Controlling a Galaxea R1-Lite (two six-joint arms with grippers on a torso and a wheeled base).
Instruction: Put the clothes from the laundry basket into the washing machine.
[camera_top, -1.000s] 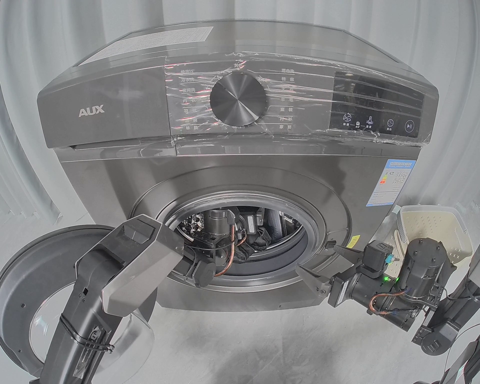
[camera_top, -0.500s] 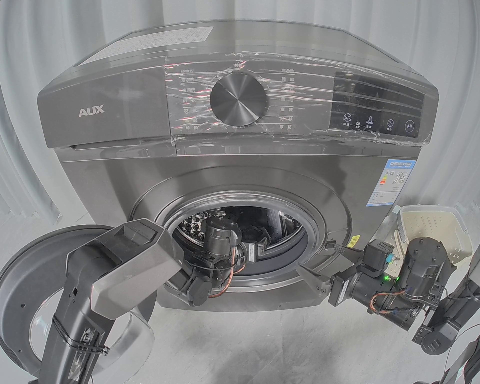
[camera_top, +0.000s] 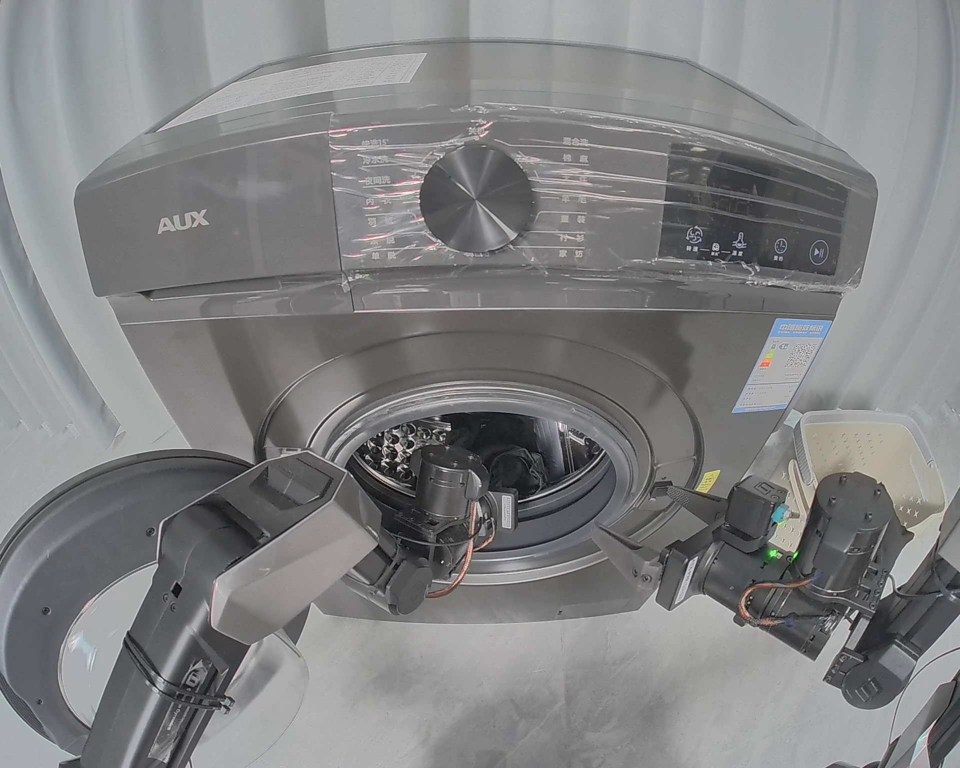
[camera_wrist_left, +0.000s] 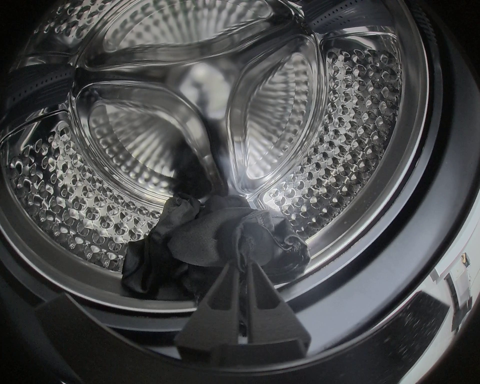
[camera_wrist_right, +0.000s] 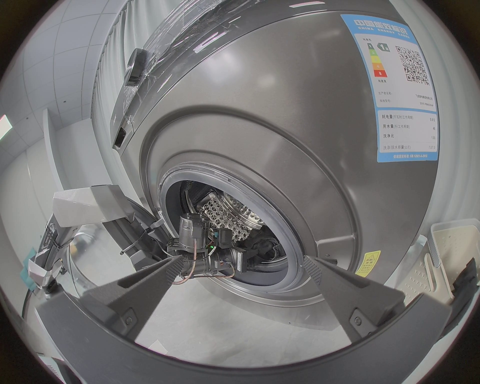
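At 6 o'clock in the washing machine drum (camera_wrist_left: 350, 125), left pincer (camera_wrist_left: 244, 267) is clamped narrow on the black garment (camera_wrist_left: 210, 245) near the front edge: retract without releasing and it likely drags out onto the floor (camera_top: 500, 690); right pincer (camera_top: 625, 511) wide, empty, at 4 o'clock.

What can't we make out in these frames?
1. Laundry basket: head view, right arm covers its bottom; clothes left unknown.
2. Dark clothes: left wrist view, one heap; piece count unclear.
3. Left end effector: left wrist view, tips against the cloth; pinching it or not unclear.
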